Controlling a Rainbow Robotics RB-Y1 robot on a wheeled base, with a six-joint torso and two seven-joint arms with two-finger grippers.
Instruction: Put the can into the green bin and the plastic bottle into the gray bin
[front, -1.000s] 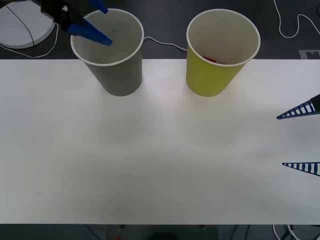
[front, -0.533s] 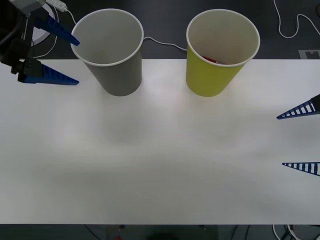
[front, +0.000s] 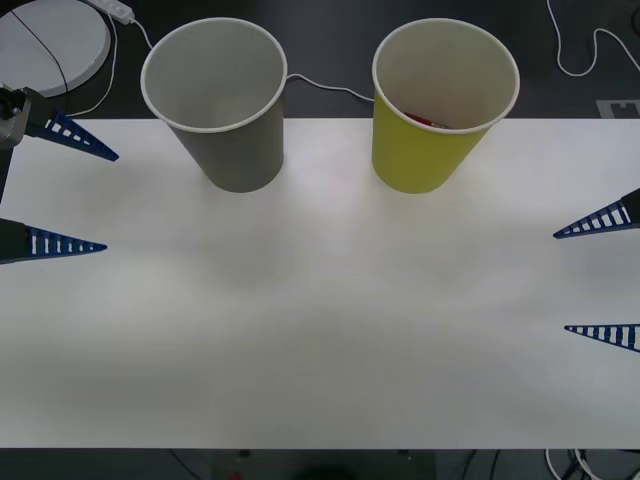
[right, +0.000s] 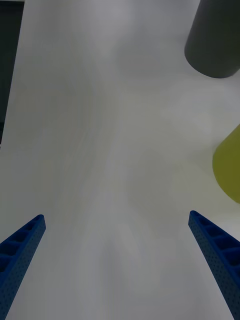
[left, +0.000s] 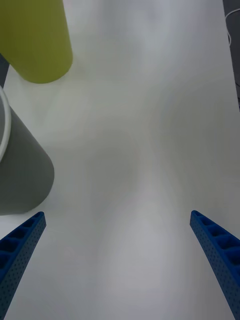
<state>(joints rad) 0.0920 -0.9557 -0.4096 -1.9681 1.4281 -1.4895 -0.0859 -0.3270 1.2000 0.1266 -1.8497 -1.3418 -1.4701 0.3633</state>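
Observation:
The gray bin (front: 240, 155) stands upright at the table's back left, with the green bin (front: 420, 160) upright to its right. A red sliver of the can (front: 424, 119) shows low inside the green bin. The plastic bottle is hidden. My left gripper (front: 108, 200) hovers open and empty at the table's left edge, left of the gray bin. At the right edge my right gripper (front: 562, 282) is open and empty. The left wrist view has the gray bin (left: 20, 170) and green bin (left: 35, 40) beyond the left gripper (left: 117, 215). The right wrist view has the right gripper (right: 116, 220), the green bin (right: 229, 165) and the gray bin (right: 212, 40).
A white round disc (front: 50, 45) lies on the dark floor behind the table's left corner. A white cable (front: 330, 88) runs behind the two bins, and another cable (front: 580, 55) lies at the back right. The white table (front: 320, 320) spreads wide in front of the bins.
My left gripper has drawn back from over the gray bin's rim, moving left and toward the table's near-left edge, fingers open. The right gripper and both bins have not moved.

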